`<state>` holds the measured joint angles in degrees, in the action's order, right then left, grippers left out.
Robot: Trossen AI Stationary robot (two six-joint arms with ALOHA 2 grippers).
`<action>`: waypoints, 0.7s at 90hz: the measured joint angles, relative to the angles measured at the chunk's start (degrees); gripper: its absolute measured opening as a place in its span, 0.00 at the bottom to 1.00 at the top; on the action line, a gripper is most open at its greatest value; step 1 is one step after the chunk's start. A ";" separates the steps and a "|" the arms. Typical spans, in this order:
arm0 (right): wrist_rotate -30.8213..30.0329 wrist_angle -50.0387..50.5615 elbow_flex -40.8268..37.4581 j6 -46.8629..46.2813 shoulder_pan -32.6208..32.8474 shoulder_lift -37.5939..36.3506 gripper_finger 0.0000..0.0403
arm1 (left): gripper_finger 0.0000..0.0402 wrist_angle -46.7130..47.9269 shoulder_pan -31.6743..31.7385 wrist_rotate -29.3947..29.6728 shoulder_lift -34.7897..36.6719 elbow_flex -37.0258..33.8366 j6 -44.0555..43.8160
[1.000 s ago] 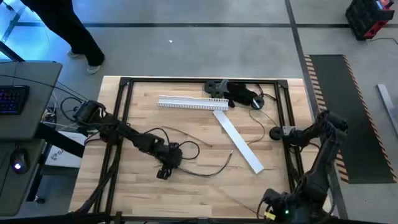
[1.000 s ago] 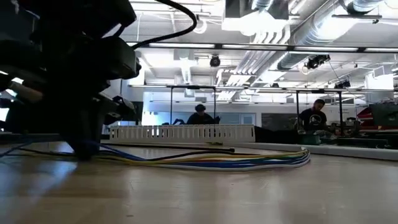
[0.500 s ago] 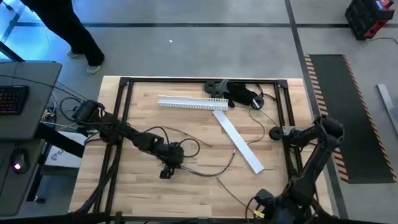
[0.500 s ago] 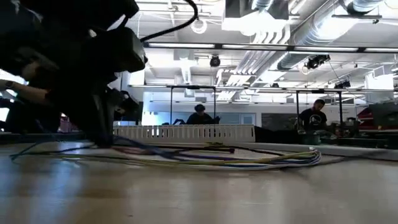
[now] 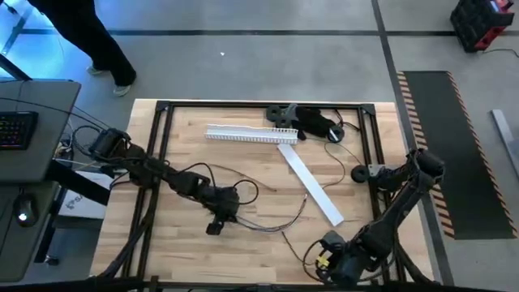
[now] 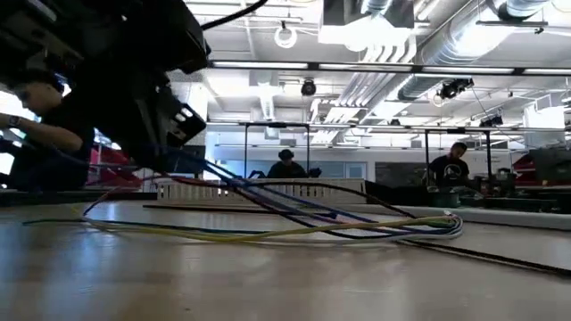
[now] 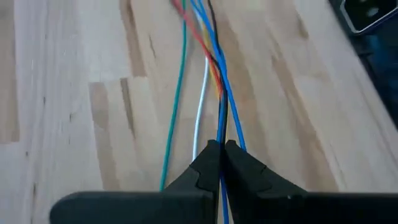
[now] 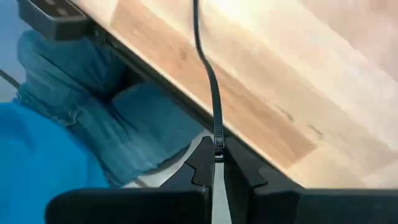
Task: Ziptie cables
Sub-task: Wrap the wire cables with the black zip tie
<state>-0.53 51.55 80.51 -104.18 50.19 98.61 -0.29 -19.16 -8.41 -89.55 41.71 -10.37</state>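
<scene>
The bundle of thin multicoloured cables is located near the centre of the light wooden tabletop, at about 7 o'clock from the flat white plastic strip. One end is clamped between the closed fingers of the left end effector; the green and white strands are seen lying loose beside it. In the low view, the cables are raised at the held end and draped down to the surface. At 5 o'clock on the tabletop edge, the right end effector is closed on a thin black ribbed zip tie.
</scene>
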 joint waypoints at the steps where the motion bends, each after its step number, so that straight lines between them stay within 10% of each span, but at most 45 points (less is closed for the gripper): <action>1: -0.31 0.01 0.00 0.08 -0.07 0.00 0.00 | 0.00 0.01 0.00 -0.01 0.14 0.00 0.02; 34: -9.51 0.64 0.00 -0.31 -1.86 0.00 0.00 | 0.00 2.05 -0.02 -4.81 1.28 0.02 1.70; 63: 1.78 3.52 0.00 -4.78 -1.38 0.00 0.00 | 0.02 1.23 0.45 -1.60 2.31 0.02 4.02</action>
<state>1.25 55.07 80.51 -108.96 48.82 98.61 0.94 -18.71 -10.01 -87.24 41.74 -6.35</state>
